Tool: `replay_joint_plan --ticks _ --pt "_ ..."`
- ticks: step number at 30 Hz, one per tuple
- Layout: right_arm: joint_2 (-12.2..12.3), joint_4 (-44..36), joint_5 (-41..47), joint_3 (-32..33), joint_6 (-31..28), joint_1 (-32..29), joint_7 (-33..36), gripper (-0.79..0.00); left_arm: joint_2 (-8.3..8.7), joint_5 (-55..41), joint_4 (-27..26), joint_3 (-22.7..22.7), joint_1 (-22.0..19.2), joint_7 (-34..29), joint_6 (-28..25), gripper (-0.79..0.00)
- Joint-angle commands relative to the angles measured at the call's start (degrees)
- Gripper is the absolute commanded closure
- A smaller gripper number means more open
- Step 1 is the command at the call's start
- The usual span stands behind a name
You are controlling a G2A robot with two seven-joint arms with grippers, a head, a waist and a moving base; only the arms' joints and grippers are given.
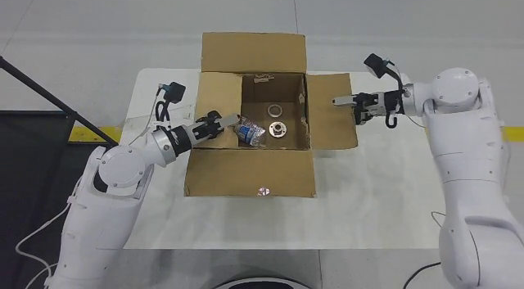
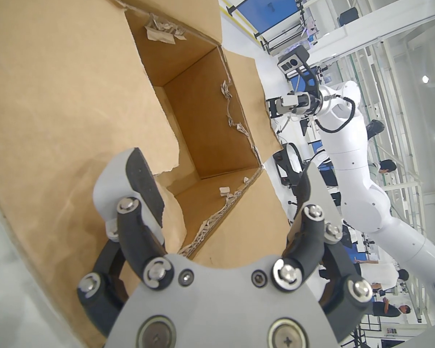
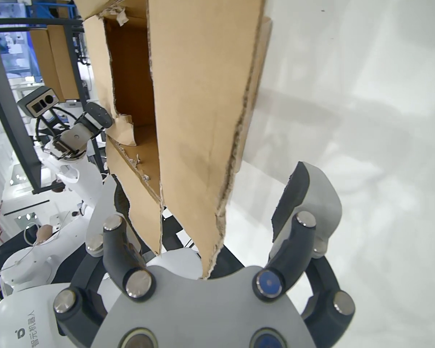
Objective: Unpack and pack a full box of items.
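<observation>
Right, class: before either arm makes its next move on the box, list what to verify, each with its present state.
1. Flaps of the box all folded out: not ok, the left flap is folded in over the opening.
2. Left gripper open and empty: ok.
3. Right gripper open: ok.
4. Right flap clear of it: not ok, the flap's edge lies between its fingers.
5. Contents, blue packet and two rings, lying uncovered: ok.
6. Anything hidden under the blue packet: cannot tell.

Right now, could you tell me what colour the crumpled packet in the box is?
Mostly blue; the crumpled packet shows best in the top view.
</observation>
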Motion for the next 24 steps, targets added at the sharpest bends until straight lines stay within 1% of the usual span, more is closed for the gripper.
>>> replay_joint_plan --ticks 1,4,7,11,15,17,20,22,24 --pt "0.0 0.1 4.1 -1.3 -0.4 0.3 0.0 -0.785 0.09 -0.1 -0.4 -0.3 0.3 0.7 -0.1 -0.785" --pt "0.4 -0.9 10.0 -3.2 -0.3 0.6 0.0 -0.785 0.27 -0.6 -1.8 -1.2 0.9 1.8 -0.4 -0.785" --pt "1.1 -3.9 15.5 -5.5 0.5 0.6 0.0 -0.785 0.57 -2.1 -4.1 -3.8 2.2 2.8 -0.4 -0.785" --pt "2.3 -10.5 21.8 -8.1 2.4 0.2 0.0 -0.785 1.19 -2.6 -7.0 -9.8 6.0 5.0 -0.6 -0.785" --pt "3.3 -18.2 26.2 -10.1 4.1 -0.8 0.0 -0.785 1.71 -5.5 -9.9 -16.8 11.9 5.7 -1.2 -0.785" --pt "3.7 -21.7 26.3 -10.3 4.7 -1.4 -0.1 -0.785 1.96 -7.6 -11.3 -20.5 15.8 4.2 -2.3 -0.785" --pt "3.7 -26.1 24.8 -11.4 5.6 -2.6 -3.5 -0.785 2.27 -11.3 -12.8 -24.7 21.4 0.1 -4.1 -0.785" --pt "3.6 -28.4 23.5 -12.9 6.5 -3.4 -6.0 -0.785 2.42 -14.4 -13.3 -26.2 24.5 -3.4 -5.4 -0.785" --pt "3.3 -29.7 22.6 -14.6 7.2 -4.0 -8.2 -0.785 2.51 -18.6 -13.5 -26.9 26.6 -6.7 -6.5 -0.785"
